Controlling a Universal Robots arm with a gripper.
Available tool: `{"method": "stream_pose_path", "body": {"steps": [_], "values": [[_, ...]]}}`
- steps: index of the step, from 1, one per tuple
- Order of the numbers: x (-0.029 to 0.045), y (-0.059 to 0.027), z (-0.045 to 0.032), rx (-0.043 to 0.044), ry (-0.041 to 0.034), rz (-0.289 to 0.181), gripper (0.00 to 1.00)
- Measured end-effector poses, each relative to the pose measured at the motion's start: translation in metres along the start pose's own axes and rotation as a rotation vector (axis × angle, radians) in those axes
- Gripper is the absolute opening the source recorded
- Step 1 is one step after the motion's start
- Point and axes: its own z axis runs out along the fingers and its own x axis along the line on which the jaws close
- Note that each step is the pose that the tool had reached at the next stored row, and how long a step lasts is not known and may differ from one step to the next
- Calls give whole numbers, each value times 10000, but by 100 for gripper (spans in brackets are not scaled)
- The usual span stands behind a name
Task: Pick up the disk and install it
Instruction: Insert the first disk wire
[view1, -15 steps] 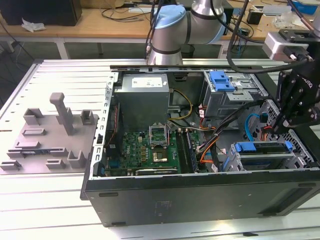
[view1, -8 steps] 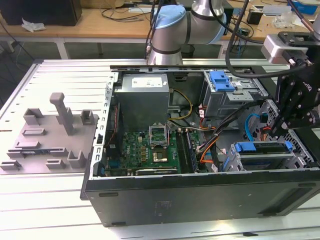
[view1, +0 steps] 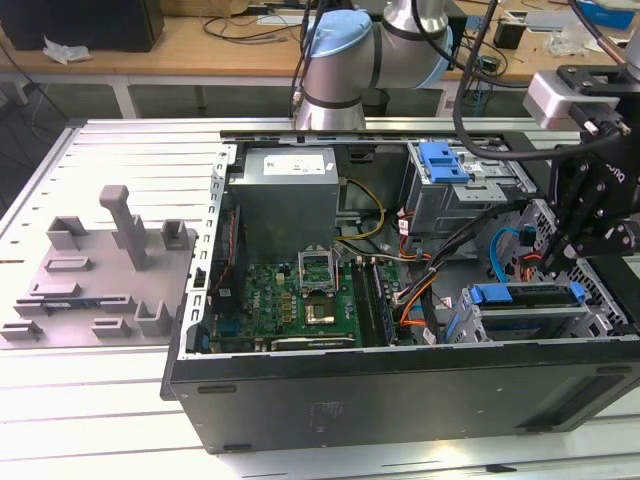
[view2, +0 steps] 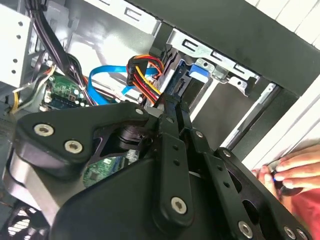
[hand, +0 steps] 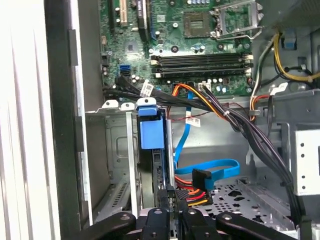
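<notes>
The disk (view1: 520, 298), in its bright blue carrier, lies in the drive cage at the front corner of the open computer case (view1: 400, 385), on the exterior view's right. In the first wrist view the disk (hand: 151, 134) stands edge-on between the cage's metal walls, its blue tab facing the motherboard. My gripper (view1: 556, 262) hangs right over that cage. Its black fingers (hand: 165, 202) are drawn together at the disk's end nearest the camera, beside the orange and red power plug. In the second wrist view the gripper (view2: 175, 107) points at the blue carrier (view2: 194, 70).
Black, orange and blue cables (hand: 215, 107) cross the case beside the cage. A second cage with a blue latch (view1: 443, 160) and a grey power supply (view1: 288, 195) sit farther back. A person's hand (view2: 290, 172) rests outside the case wall. A grey fixture plate (view1: 100, 270) lies on the exterior view's left.
</notes>
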Motion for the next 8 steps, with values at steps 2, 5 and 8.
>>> {"method": "stream_pose_path", "body": {"steps": [2,5,8], "values": [[0,0,0,2,-2,-115,17],[0,0,0,2,-2,-120,17],[-1,-7,0,2,-1,-120,17]]}}
